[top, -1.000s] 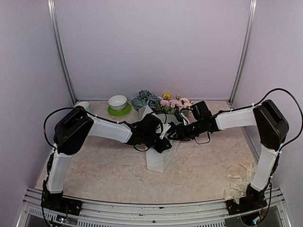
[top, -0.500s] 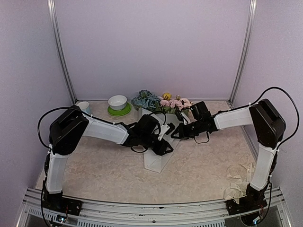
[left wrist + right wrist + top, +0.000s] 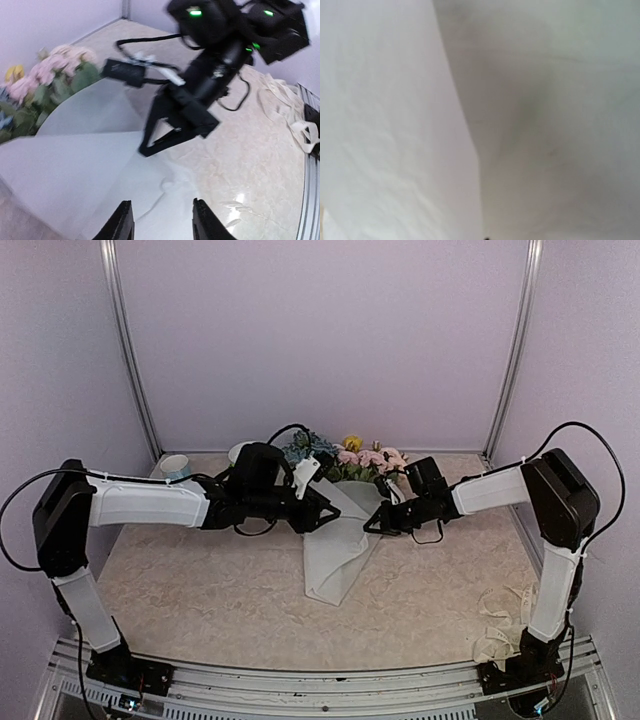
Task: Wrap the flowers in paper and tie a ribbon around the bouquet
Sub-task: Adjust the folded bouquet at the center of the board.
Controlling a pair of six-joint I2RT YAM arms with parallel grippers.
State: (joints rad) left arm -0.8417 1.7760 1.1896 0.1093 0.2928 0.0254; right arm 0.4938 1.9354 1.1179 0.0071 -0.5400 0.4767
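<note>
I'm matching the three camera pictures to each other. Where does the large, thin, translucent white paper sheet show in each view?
Top external: the white paper sheet is at the centre of the picture, spreading down from the pink blooms.
Left wrist: it fills the lower left.
Right wrist: it fills almost the whole picture.
Shared landmark: the pink blooms, in the top and left wrist views only.

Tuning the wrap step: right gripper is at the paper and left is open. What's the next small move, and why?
Probably move the left gripper back to the upper part of the paper by the flowers and keep the right gripper still. It is shut at the right edge of the paper, apparently pinching it. The left gripper is open and holds nothing, and the sheet is not yet closed around the bunch.
</note>
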